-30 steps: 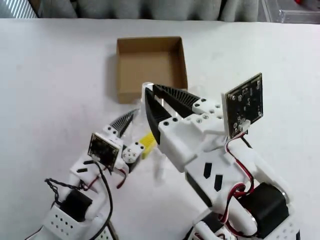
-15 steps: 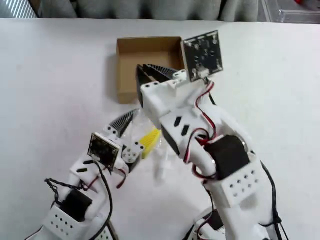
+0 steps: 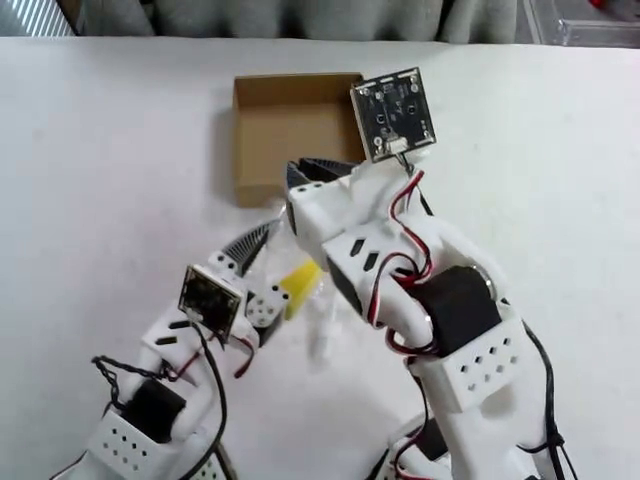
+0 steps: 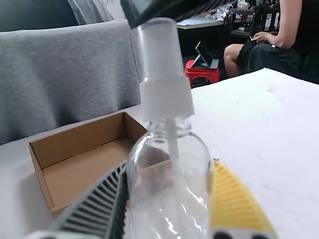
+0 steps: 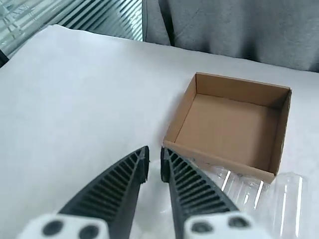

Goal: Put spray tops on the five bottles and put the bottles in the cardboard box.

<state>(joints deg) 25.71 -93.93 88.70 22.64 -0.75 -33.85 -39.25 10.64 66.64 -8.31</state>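
Clear glass bottle (image 4: 167,199) (white ribbed spray top (image 4: 162,74)) clamped in left pincer (image 4: 168,169); right pincer (image 5: 154,162) nearly together.

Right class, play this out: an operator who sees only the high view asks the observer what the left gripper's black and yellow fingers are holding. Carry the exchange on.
Observer: The left gripper clamps a clear glass bottle with a white plastic spray top sitting on its neck.
Operator: Is the brown cardboard box empty?
Observer: Yes, its whole floor is bare.
Operator: Any other bottles about?
Observer: At least two clear bottles lie on their sides just outside one wall of the box.
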